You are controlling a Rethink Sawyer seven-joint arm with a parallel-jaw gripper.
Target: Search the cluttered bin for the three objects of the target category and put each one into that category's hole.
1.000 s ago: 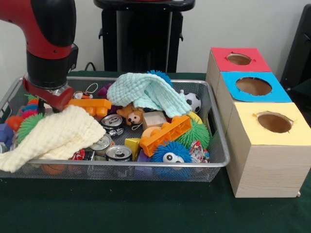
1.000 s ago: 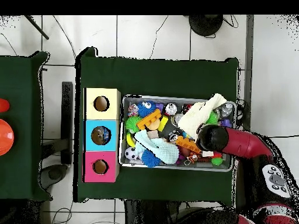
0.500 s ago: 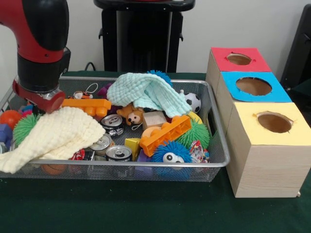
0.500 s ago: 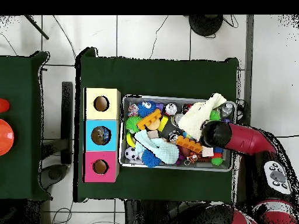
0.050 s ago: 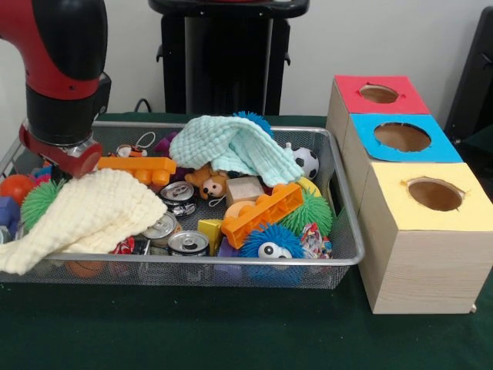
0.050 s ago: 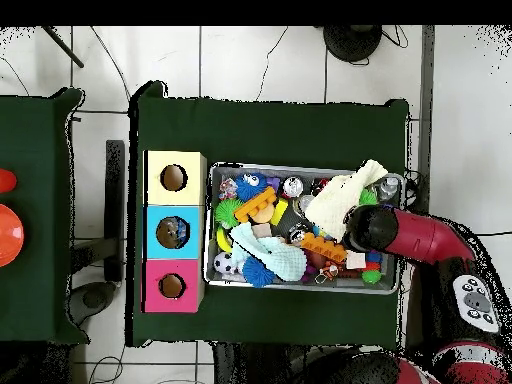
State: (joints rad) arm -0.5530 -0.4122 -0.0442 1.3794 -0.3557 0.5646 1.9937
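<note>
Hand (image 5: 63,158) low over middle of bin's left end, finger state not discernible; advise lifting yellow cloth (image 5: 85,216) to expose hidden targets

I see a red and black arm (image 5: 65,77), pale yellow cloth (image 5: 81,220), mint green cloth (image 5: 231,146), orange bricks (image 5: 262,212), black-and-white ball (image 5: 306,162), red, blue, yellow box tops (image 5: 393,135), dark green surface (image 5: 231,331)

Front view low and close, overhead straight down, both showing bin (image 5: 339,258) (image 6: 213,275)
</note>
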